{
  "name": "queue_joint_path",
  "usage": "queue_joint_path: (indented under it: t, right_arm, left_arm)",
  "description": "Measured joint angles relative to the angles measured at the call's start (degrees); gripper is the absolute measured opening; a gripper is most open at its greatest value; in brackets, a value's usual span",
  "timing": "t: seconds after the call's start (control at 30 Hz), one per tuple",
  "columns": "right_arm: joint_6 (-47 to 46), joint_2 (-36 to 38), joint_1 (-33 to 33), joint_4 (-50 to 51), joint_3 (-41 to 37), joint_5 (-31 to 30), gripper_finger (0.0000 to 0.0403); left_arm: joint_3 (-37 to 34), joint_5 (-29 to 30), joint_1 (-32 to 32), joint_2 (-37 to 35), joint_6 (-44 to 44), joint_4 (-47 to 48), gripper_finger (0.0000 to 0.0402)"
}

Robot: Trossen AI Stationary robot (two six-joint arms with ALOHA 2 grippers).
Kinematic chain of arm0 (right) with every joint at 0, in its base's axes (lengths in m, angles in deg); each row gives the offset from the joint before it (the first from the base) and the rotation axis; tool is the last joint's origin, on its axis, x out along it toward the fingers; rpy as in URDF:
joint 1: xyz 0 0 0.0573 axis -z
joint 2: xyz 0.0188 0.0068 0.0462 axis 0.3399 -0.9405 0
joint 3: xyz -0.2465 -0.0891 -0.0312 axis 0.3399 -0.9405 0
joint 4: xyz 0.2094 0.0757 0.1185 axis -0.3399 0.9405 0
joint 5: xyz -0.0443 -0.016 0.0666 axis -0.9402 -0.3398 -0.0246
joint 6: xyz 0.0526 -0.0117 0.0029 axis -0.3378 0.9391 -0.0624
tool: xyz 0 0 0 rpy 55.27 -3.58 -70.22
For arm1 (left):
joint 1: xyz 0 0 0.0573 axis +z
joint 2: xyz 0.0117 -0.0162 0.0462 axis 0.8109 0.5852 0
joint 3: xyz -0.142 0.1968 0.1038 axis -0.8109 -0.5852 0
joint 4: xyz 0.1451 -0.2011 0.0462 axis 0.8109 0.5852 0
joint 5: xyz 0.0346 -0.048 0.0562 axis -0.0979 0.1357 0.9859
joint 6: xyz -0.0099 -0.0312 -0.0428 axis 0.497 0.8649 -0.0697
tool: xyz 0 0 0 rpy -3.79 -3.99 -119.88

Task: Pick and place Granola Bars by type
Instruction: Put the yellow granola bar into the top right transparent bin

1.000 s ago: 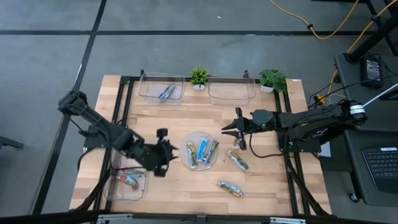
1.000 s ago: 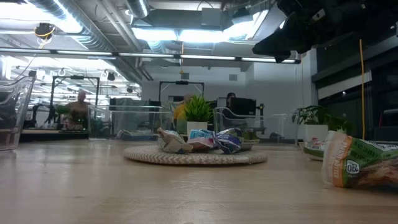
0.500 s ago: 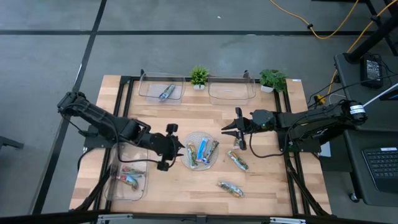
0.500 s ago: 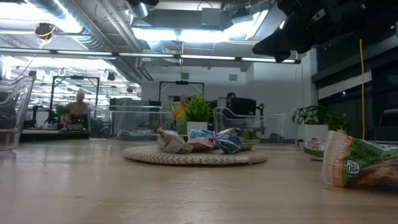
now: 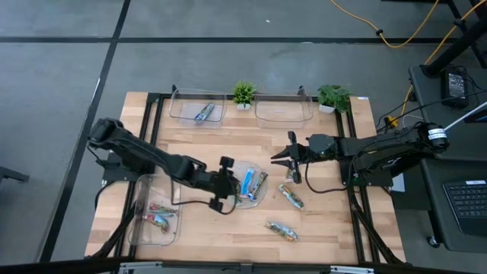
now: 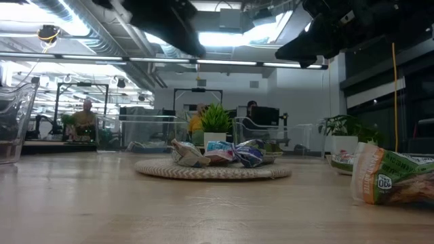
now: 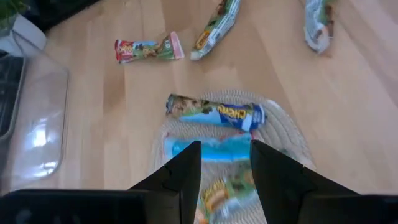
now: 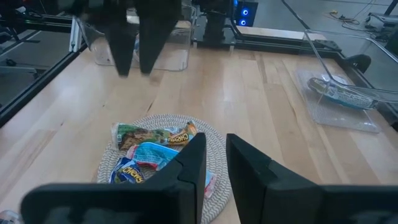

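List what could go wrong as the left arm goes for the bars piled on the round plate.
1. The bars on the plate overlap: the blue bar touches its neighbours, so the left gripper, fingers open above it, may pinch two types at once.
2. The plate looks light; a low approach could push it toward the loose green bar.
3. The right gripper hovers beside the plate's far edge, so the arms could crowd each other.

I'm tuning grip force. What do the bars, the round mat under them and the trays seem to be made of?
Bars: thin glossy printed film, by the sheen and crimped, crinkled ends; probably plastic or foil.
Mat: looks like coiled woven fibre, matte, with ringed ridges.
Trays: clear hard plastic, see-through with bright glare.
Table: light wood with visible grain.
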Motion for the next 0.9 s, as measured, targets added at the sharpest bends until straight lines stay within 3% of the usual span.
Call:
queue_joint_path:
  t: [0.3, 0.43, 0.57, 0.9]
  right_arm:
    - [0.0, 0.0, 0.0, 0.0, 0.0, -0.8, 0.0067]
    - [0.0, 0.0, 0.0, 0.0, 0.0, -0.9, 0.0067]
    - [0.0, 0.0, 0.0, 0.0, 0.0, -0.9, 0.0067]
    - [0.0, 0.0, 0.0, 0.0, 0.0, -0.9, 0.0067]
  left_arm:
    - [0.0, -0.1, 0.0, 6.9, 0.3, -9.8, 0.0129]
    - [0.0, 1.6, 0.0, 6.8, 3.4, -9.6, 0.0129]
    - [0.0, 7.2, 0.0, 6.8, 5.8, -9.4, 0.0129]
    - [0.0, 7.7, -0.8, 6.8, 16.6, -6.0, 0.0129]
